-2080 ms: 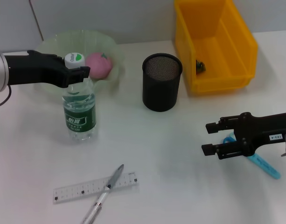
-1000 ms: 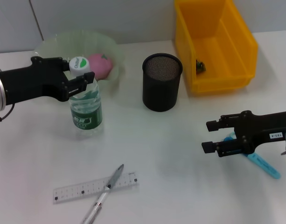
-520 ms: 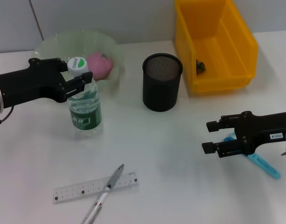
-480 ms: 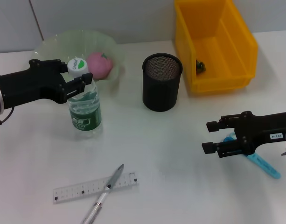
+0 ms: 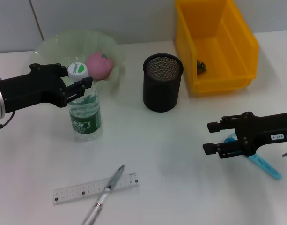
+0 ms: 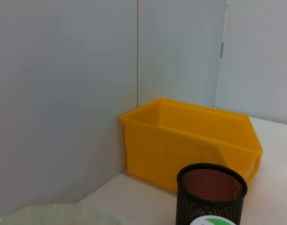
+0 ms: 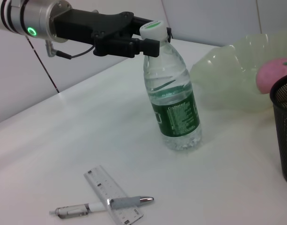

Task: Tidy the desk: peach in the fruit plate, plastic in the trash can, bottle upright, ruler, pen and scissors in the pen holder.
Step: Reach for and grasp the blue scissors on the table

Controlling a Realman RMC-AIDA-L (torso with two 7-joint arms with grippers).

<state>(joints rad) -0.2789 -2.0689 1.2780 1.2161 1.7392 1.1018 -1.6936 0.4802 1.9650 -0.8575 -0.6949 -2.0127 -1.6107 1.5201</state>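
Clear plastic bottle, part-full, stood bottom-heavy yet slick-walled; my left gripper was clamped at its rigid neck, under the cap.

head camera high above desk; low wrist cameras (both showing pen holder)

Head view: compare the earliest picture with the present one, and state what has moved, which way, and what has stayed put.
The left gripper, its jaws about the neck of the bottle, has shifted slightly toward the robot and carried the upright bottle a little further from the fruit plate. The right gripper, jaws open above the scissors, has stayed put, as have the ruler, pen, pen holder and trash can.
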